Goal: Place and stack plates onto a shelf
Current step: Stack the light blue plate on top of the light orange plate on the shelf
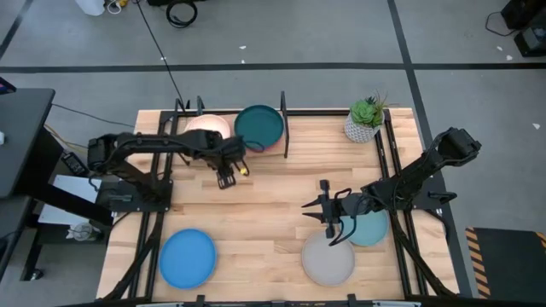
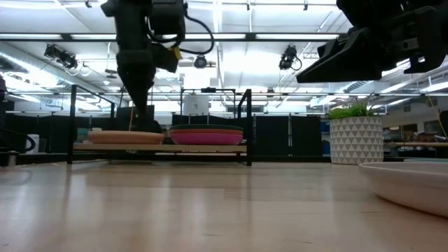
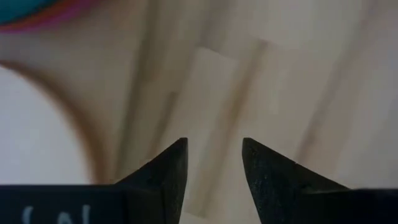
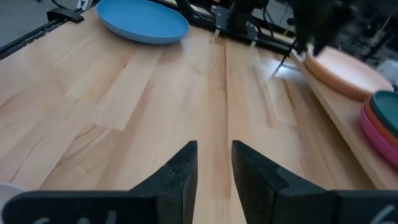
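Both claws empty, plates still loose on the surface

The left claw [image 1: 226, 176] hangs released just off the shelf [image 1: 294, 145]; the right claw [image 1: 328, 213], also released, hovers beside the grey plate [image 1: 328, 261]. Blue plate [image 1: 188, 257] lies well apart. Plates look stiff, light, slick; I'd pinch the rim.

A: Any text, labels, nos. showing anywhere?
B: Nothing legible. Faint pale marks are showing on the left claw [image 3: 211, 180] housing and the right claw [image 4: 214, 174] housing, but too blurry to read.
A: Plates, shelf, desk?
B: No markings showing.
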